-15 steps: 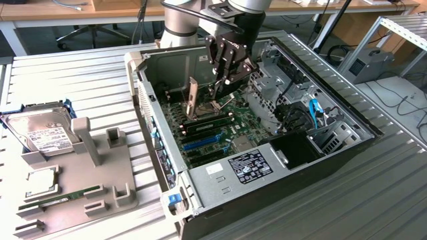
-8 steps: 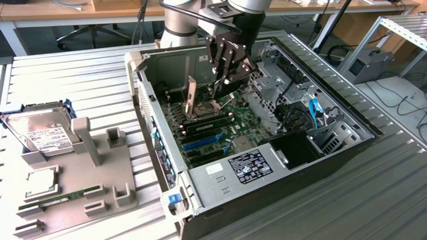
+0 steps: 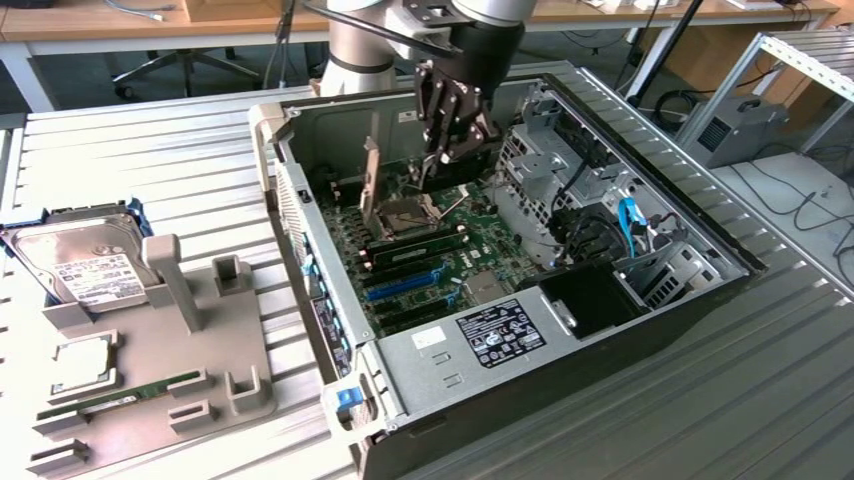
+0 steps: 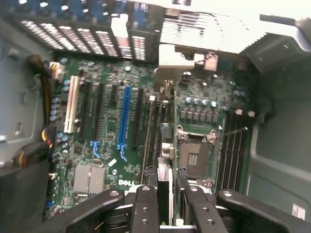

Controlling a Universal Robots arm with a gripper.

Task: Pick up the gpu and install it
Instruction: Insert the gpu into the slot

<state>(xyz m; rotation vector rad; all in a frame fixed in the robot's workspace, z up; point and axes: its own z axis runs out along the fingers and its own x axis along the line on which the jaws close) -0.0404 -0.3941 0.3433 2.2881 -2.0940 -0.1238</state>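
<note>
Table (image 3: 747, 400): ribbed metal, carrying the computer case (image 3: 400, 385), which lies open on its side.
Grey holder (image 3: 147, 370): on the table beside the case, at the exterior view's left.
Hard drive (image 3: 87, 270): silver and labelled, at the holder's far end.
RAM stick (image 3: 120, 395): narrow and green, lying in the holder's near part.
Power supply (image 3: 494, 335): at the near end of the case.
Motherboard (image 4: 107, 121): on the floor of the case, with a blue slot (image 4: 125, 116) and an open CPU socket (image 4: 194, 153).
Hand (image 3: 447, 155): inside the case above the motherboard, clenched on the gpu (image 4: 164, 182).
Gpu: edge-on between the fingers (image 4: 146, 204), over the board between the blue slot and the socket, its bracket end toward the case's vented rear wall.
</note>
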